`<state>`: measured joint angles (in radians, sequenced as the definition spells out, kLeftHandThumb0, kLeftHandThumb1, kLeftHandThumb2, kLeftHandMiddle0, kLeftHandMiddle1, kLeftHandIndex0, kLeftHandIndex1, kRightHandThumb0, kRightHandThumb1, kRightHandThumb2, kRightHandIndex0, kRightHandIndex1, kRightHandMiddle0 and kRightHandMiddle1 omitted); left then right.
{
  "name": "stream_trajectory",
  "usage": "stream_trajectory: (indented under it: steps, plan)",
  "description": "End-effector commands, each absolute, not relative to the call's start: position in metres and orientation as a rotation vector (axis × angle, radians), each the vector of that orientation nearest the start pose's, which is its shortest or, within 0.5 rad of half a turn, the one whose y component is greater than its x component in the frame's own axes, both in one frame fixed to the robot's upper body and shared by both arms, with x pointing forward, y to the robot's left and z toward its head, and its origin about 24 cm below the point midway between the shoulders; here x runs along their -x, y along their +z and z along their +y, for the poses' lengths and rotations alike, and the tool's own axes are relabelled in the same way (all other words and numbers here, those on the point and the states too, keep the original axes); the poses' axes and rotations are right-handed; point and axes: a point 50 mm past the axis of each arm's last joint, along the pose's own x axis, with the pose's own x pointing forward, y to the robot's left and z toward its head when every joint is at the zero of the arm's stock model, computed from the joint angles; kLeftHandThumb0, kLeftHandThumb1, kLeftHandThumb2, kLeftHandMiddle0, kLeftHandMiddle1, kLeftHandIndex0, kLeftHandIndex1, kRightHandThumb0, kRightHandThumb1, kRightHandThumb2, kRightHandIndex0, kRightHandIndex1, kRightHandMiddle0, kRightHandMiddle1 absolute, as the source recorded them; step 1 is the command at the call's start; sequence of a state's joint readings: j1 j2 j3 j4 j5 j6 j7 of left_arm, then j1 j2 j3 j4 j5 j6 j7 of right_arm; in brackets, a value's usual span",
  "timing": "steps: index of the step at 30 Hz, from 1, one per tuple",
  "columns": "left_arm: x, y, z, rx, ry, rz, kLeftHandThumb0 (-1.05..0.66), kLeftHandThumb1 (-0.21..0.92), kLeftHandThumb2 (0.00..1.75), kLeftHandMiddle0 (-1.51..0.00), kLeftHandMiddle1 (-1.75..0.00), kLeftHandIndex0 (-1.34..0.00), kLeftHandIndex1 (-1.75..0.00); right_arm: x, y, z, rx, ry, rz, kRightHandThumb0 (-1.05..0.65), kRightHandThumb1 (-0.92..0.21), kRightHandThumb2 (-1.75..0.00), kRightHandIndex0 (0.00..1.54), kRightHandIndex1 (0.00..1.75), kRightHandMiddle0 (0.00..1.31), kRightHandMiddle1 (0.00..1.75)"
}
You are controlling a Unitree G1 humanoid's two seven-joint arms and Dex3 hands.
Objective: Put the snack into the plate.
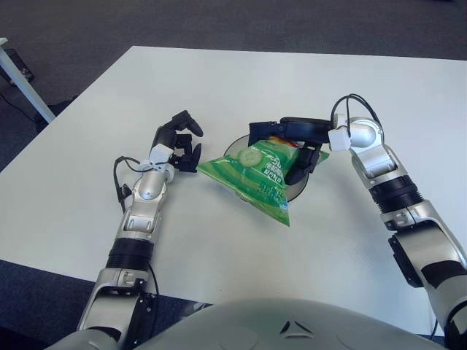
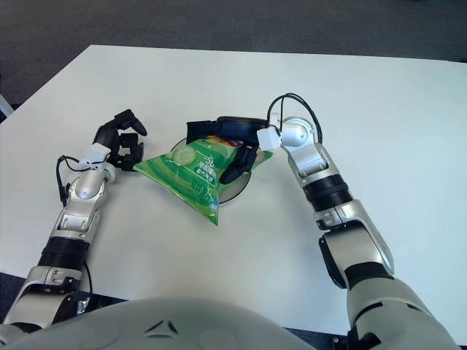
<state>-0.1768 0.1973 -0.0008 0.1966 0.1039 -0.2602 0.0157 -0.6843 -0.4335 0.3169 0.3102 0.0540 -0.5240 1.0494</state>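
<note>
Green and crinkly, the snack bag [image 1: 255,171] lies tilted across the plate [image 1: 235,147], its upper end pinched by the right hand [image 1: 295,143] with dark fingers [image 1: 268,129] over its top edge and one beneath. Its lower corner hangs past the near rim over the white tabletop [image 1: 219,80]. Releasing now, the bag would likely settle on the plate and stay there. The left hand [image 1: 179,140] shows just left of the bag, fingers loosely curled, holding nothing.
</note>
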Motion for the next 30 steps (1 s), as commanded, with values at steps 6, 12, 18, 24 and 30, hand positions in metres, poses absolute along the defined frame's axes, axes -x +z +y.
stream_trajectory:
  steps: [6,12,18,24,30]
  plan:
    - [-0.265,0.027,0.173,-0.214,-0.016,-0.049,-0.53,0.19,1.46,-1.28,-1.75,-0.71,-1.75,-0.316,0.168,-0.1,0.828,1.475,-0.498,-0.93,-0.82,-0.37,0.0,0.06,0.0,0.57]
    - [-0.266,0.027,0.173,-0.199,-0.024,-0.048,-0.53,0.19,1.47,-1.28,-1.75,-0.72,-1.75,-0.321,0.171,-0.106,0.831,1.479,-0.518,-0.99,-0.83,-0.33,0.0,0.01,0.0,0.35]
    - [-0.266,0.028,0.173,-0.196,-0.033,-0.051,-0.53,0.2,1.46,-1.28,-1.75,-0.71,-1.75,-0.324,0.176,-0.112,0.827,1.466,-0.545,-1.03,-0.83,-0.28,0.0,0.0,0.0,0.12]
    - [-0.266,0.027,0.174,-0.199,-0.039,-0.047,-0.53,0.2,1.46,-1.29,-1.75,-0.71,-1.75,-0.33,0.186,-0.127,0.798,1.437,-0.495,-1.03,-0.79,-0.23,0.0,0.0,0.0,0.01]
    - [-0.266,0.027,0.173,-0.196,-0.039,-0.042,-0.53,0.2,1.46,-1.29,-1.75,-0.71,-1.75,-0.339,0.196,-0.14,0.791,1.414,-0.456,-1.05,-0.76,-0.2,0.0,0.0,0.0,0.0]
